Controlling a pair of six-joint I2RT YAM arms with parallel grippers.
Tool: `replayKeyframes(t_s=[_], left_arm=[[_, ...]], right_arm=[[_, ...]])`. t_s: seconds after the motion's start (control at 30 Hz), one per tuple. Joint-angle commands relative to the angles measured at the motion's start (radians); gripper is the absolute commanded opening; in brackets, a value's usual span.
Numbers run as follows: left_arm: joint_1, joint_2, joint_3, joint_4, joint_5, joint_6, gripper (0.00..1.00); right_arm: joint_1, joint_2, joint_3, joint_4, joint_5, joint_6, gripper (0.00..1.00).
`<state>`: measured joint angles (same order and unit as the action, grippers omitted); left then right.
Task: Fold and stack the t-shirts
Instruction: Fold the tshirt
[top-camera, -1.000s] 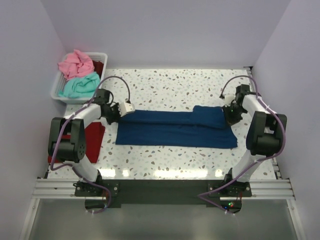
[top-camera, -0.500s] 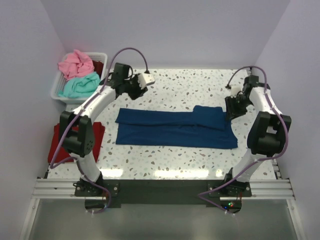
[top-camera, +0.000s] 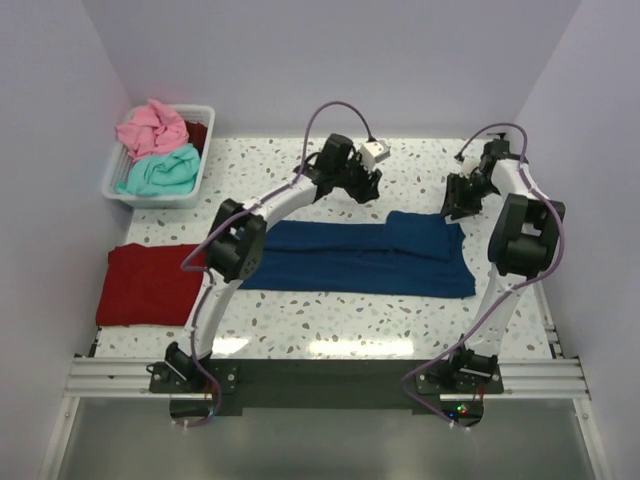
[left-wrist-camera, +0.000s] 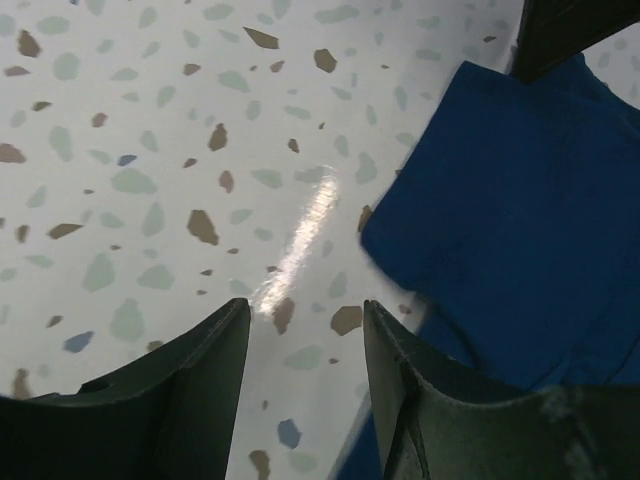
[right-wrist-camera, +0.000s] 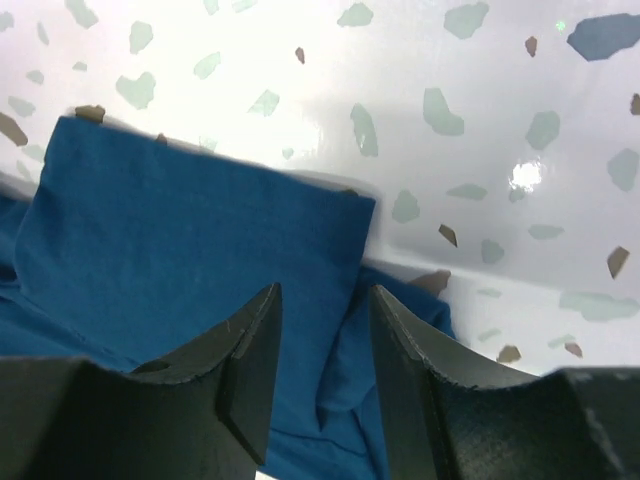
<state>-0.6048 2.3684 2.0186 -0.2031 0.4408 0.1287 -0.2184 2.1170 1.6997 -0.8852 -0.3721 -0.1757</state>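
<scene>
While both my arms reach toward the far edge of the navy blue t-shirt (top-camera: 350, 258), the holdings stand thus.

Navy blue t-shirt: soft matte cloth, folded into a long flat band lying crosswise on the glossy speckled terrazzo table (top-camera: 330, 320). A smaller rectangular flap is layered on its right end.

Left gripper (top-camera: 365, 188): just beyond the shirt's far edge, near the flap's left corner. My dark, smooth fingers (left-wrist-camera: 210, 370) stand parted with only bare terrazzo in the gap. I hold nothing.

Right gripper (top-camera: 453, 210): over the shirt's far right corner. My wedge-shaped fingers (right-wrist-camera: 250, 360) are spread moderately, with blue cloth seen between them. Nothing is gripped. Whether the tips touch the cloth I cannot tell.

Dark red t-shirt (top-camera: 150, 285): left of the navy shirt, laid flat in a rough square.

Pink t-shirt (top-camera: 150, 128) and teal t-shirt (top-camera: 160, 170): crumpled, unfolded heaps, well to the far left of the navy shirt, piled in a white slatted plastic basket (top-camera: 150, 199), the pink at the back.
</scene>
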Motion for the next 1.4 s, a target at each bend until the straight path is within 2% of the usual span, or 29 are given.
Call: replayKeyframes(t_s=[0.0,0.33,0.67,0.8,0.9,0.93,1.07,1.1,1.2,1.27,1.37], left_arm=[[-0.032,0.038,0.039,0.129,-0.008,-0.167,0.54],[-0.105,0.16,0.035,0.18,-0.111,-0.159,0.54],[-0.131,0.218,0.054,0.157,-0.123,-0.138,0.56],[-0.133,0.253,0.12,0.131,-0.123,-0.141,0.54],[-0.138,0.273,0.156,0.102,-0.12,-0.133,0.44],[-0.139,0.273,0.16,0.096,-0.122,-0.133,0.37],[-0.147,0.262,0.147,0.096,-0.129,-0.103,0.2],[-0.145,0.249,0.132,0.102,-0.128,-0.104,0.18],[-0.144,0.2,0.079,0.154,-0.12,-0.106,0.08],[-0.144,0.16,0.052,0.189,-0.108,-0.103,0.01],[-0.144,0.1,-0.01,0.249,-0.094,-0.09,0.0]], right_arm=[[0.014,0.009,0.037,0.071,-0.025,0.071,0.44],[0.04,0.077,0.017,0.143,0.051,0.067,0.43],[0.067,0.097,-0.006,0.149,0.07,0.038,0.4],[0.07,0.093,-0.005,0.149,0.082,0.036,0.4],[0.07,0.093,0.0,0.149,0.079,0.036,0.37],[0.07,0.092,0.0,0.147,0.075,0.038,0.34],[0.07,0.083,0.014,0.118,0.035,0.039,0.24],[0.07,0.077,0.015,0.109,0.019,0.038,0.16],[0.07,0.046,0.018,0.097,-0.02,0.045,0.0],[0.07,0.011,0.018,0.089,-0.047,0.05,0.0],[0.07,-0.029,0.014,0.086,-0.059,0.05,0.0]])
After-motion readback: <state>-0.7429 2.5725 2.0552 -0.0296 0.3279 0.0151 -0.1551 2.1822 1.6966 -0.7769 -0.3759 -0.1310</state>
